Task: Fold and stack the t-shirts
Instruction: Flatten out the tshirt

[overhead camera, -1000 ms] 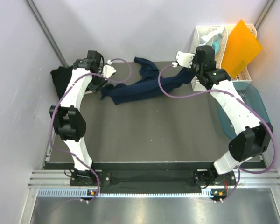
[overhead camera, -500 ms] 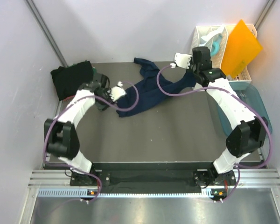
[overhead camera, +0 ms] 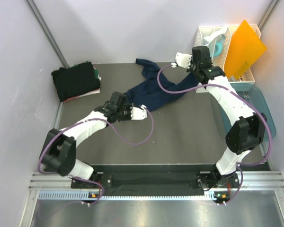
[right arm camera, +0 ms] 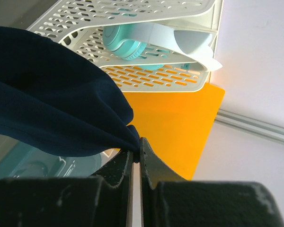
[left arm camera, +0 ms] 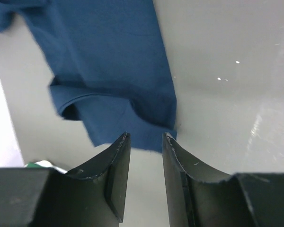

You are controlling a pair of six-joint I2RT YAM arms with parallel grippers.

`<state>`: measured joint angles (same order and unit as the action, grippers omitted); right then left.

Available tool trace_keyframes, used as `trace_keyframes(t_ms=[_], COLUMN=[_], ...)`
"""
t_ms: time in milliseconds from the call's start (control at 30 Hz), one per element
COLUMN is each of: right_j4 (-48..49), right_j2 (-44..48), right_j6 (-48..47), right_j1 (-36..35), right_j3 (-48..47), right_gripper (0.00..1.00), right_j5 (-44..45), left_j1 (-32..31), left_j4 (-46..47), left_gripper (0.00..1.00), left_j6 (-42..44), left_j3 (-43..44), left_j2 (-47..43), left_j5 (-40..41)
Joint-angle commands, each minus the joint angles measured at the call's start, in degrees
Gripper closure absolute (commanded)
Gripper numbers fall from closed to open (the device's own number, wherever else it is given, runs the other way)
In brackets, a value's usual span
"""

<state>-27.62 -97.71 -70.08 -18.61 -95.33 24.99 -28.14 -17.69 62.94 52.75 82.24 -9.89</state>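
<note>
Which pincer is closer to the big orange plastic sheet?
Right. The right pincer, pinching the navy blue cloth t-shirt, is close by the orange plastic sheet; the left pincer is far off at the shirt's hem.

In the overhead view the right arm [overhead camera: 229,101] covers the right-hand end of the navy t-shirt [overhead camera: 154,92] and part of the teal tub [overhead camera: 264,106]. The dark pile [overhead camera: 75,81] at the back left is too compact to count its shirts. The left wrist view cuts the navy cloth off at its top and left edges. The right wrist view cuts it at the left edge, where it hides part of the tub.
</note>
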Motion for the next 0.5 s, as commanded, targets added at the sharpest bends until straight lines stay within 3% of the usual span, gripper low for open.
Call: trace_keyframes(t_ms=[0, 467], right_j4=[1.4, 2.0], right_j2=[0.2, -0.3], right_j6=[2.1, 3.3], right_j1=[0.2, -0.3], right_j3=[-3.4, -4.3], right_gripper=[1.0, 1.0], right_j5=[0.6, 0.7], left_j1=[0.2, 0.1], left_j4=[7.2, 1.9], left_gripper=[0.62, 0.63], left_j6=[1.0, 3.9], left_j3=[2.6, 7.5], left_j2=[4.9, 15.0], left_j5=[3.1, 6.3])
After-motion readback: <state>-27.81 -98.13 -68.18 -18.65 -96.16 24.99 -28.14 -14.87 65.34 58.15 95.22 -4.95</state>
